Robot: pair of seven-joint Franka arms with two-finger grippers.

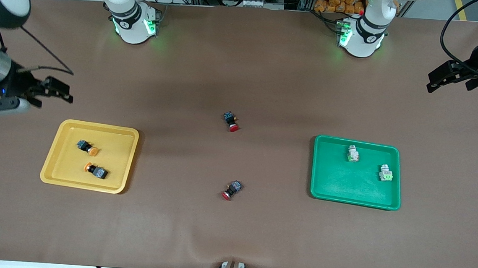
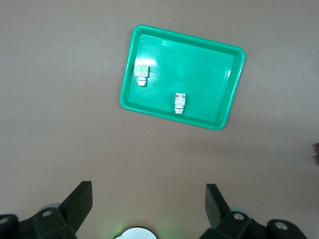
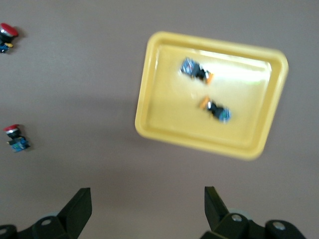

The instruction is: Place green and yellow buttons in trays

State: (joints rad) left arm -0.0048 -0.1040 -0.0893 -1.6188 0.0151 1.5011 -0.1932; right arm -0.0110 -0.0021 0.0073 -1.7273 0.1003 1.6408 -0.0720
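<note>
- 2 black orange-capped buttons (image 1: 92, 160) lie in the yellow plastic tray (image 1: 60, 157).
- 2 grey-green buttons (image 1: 369, 164) lie in the green plastic tray (image 1: 340, 183).
- Left gripper (image 1: 436, 82) and right gripper (image 1: 59, 92) hang wide, empty, at the desk's (image 1: 232, 234) ends.

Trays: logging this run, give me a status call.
Left gripper and right gripper open, empty, raised at table ends. Two yellow buttons in yellow tray, two green buttons in green tray. Nothing obstructing.
</note>
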